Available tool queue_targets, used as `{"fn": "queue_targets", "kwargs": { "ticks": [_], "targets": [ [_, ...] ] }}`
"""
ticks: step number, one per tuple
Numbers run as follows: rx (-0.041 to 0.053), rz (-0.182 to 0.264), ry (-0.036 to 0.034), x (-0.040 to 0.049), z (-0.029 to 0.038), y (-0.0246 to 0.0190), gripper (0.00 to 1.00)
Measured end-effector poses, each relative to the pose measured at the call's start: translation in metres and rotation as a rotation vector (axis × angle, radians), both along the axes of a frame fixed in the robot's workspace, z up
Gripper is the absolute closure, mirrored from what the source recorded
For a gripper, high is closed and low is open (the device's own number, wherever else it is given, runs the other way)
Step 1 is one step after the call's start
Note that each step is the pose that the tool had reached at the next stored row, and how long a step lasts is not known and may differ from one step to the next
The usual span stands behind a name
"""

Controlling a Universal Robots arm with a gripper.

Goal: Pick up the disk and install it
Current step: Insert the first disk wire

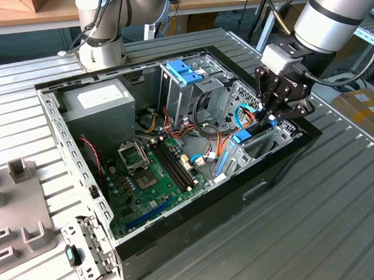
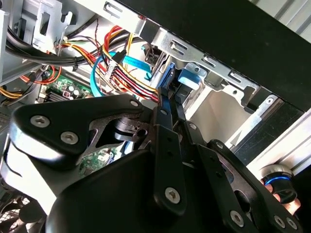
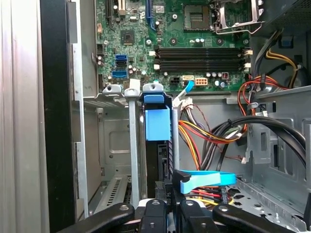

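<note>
Black robot hand (image 1: 272, 113) sits low over the drive bay at the exterior view's right end of the open black desktop computer case (image 1: 179, 228), which lies on the ribbed grey metal worktop (image 1: 317, 227). Fingers (image 2: 167, 104) are pinched closed on the edge of the blue-framed silver hard disk (image 3: 157, 124), which stands edge-on in the grey metal bay slot (image 3: 132, 141), partly seated. Green motherboard (image 1: 154, 173) and red-yellow-orange cable bundle (image 3: 201, 136) lie just beside the bay.
</note>
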State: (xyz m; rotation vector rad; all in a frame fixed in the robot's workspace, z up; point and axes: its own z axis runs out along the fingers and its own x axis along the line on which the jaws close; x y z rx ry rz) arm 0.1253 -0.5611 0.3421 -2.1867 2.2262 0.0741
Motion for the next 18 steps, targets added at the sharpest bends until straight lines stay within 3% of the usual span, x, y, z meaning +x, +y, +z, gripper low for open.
{"fn": "queue_targets", "kwargs": {
  "ticks": [12, 15, 16, 18],
  "targets": [
    [0.0001, 0.001, 0.0000, 0.0000, -0.0029, 0.0000, 0.83],
    [0.0004, 0.001, 0.0000, 0.0000, -0.0031, 0.0000, 0.76],
    [0.0001, 0.001, 0.0000, 0.0000, -0.0030, 0.0000, 0.69],
    [-0.0001, 0.001, 0.0000, 0.0000, -0.0029, 0.0000, 0.69]
  ]
}}
